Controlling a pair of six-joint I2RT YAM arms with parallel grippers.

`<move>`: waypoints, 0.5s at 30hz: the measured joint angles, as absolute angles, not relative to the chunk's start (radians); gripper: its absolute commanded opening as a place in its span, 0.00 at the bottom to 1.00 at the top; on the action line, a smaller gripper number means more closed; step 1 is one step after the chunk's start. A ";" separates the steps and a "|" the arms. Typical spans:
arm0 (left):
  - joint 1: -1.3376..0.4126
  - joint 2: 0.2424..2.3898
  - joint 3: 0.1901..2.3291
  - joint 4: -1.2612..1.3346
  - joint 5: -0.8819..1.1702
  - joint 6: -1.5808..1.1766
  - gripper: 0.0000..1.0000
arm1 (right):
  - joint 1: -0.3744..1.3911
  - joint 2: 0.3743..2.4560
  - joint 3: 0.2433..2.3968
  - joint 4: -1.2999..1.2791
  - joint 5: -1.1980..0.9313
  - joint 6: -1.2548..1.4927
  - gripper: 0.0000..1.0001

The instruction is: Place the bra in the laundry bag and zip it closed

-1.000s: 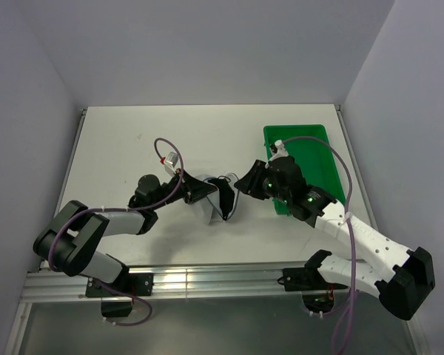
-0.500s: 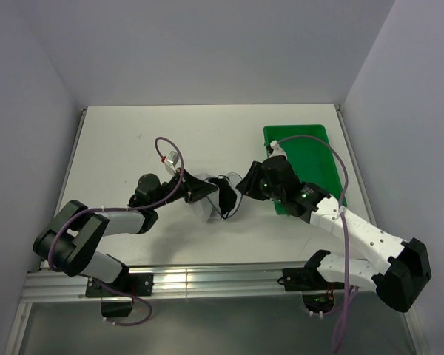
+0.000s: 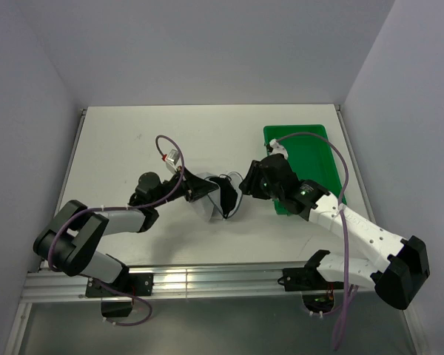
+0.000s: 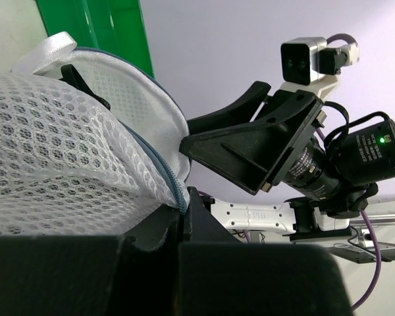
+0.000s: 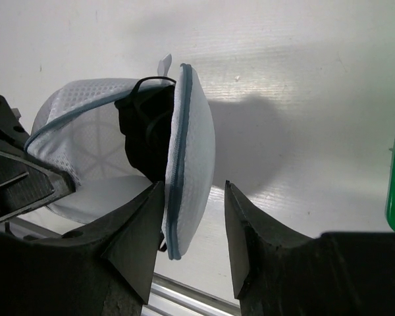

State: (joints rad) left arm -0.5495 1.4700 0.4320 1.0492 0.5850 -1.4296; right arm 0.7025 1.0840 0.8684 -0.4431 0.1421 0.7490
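The laundry bag [image 3: 209, 201] is a white mesh pouch with a blue-grey zipper edge, held up above mid-table with its mouth held open. The black bra [image 3: 226, 194] sits inside the open mouth; it shows dark in the right wrist view [image 5: 147, 135]. My left gripper [image 3: 194, 191] is shut on the bag's zipper edge [image 4: 179, 199]. My right gripper [image 3: 246, 185] is open, its fingers [image 5: 135, 237] straddling the other flap of the bag [image 5: 191, 164] without clamping it.
A green plastic tray [image 3: 322, 159] stands at the right of the table, just behind the right arm. The aluminium rail [image 3: 207, 277] runs along the near table edge. White walls close in left, back and right.
My right gripper has turned a little and opened wider at the bag's open flap. The left gripper has held its grip and place.
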 measured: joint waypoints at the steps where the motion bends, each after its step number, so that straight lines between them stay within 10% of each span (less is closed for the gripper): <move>1: -0.550 1.470 0.435 1.048 0.588 -1.430 0.00 | 0.702 1.093 0.875 -0.443 0.142 0.745 0.49; 15: -0.592 1.412 0.671 0.672 0.600 -1.259 0.00 | 0.709 1.224 1.125 -0.582 0.243 0.641 0.13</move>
State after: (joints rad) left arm -0.5922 1.4117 0.6708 0.6716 0.5999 -1.2594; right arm 0.7086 1.2243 1.1252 -0.5816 0.2428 0.6411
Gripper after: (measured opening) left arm 0.033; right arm 0.154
